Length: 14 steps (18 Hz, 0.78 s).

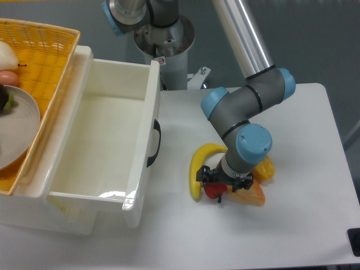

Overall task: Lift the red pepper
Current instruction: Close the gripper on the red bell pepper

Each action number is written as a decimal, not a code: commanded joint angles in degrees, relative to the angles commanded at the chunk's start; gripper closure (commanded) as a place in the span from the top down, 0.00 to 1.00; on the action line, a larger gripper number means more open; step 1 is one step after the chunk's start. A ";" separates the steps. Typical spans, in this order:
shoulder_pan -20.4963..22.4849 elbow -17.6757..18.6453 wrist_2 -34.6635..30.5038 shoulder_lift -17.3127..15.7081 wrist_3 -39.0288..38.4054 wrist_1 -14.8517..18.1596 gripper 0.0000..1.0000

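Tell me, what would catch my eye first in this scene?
Probably the gripper at the end of the grey-and-blue arm, down over a small red pepper on the white table. The pepper sits in a bright cluster with a banana. To the left gapes a big white open drawer.

One banana (197, 169), one red pepper (212, 191) (partly hidden), one yellow-orange pepper (265, 168), one orange wedge (250, 195).
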State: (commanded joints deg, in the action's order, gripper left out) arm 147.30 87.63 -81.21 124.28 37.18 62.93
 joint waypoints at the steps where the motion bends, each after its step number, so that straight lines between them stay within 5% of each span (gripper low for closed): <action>1: 0.00 0.09 0.00 0.00 -0.09 0.00 1.00; 14: -1.05 0.97 -0.79 -0.26 -0.35 0.18 1.00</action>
State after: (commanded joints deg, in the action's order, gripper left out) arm 146.25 88.59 -82.00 124.01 36.83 63.11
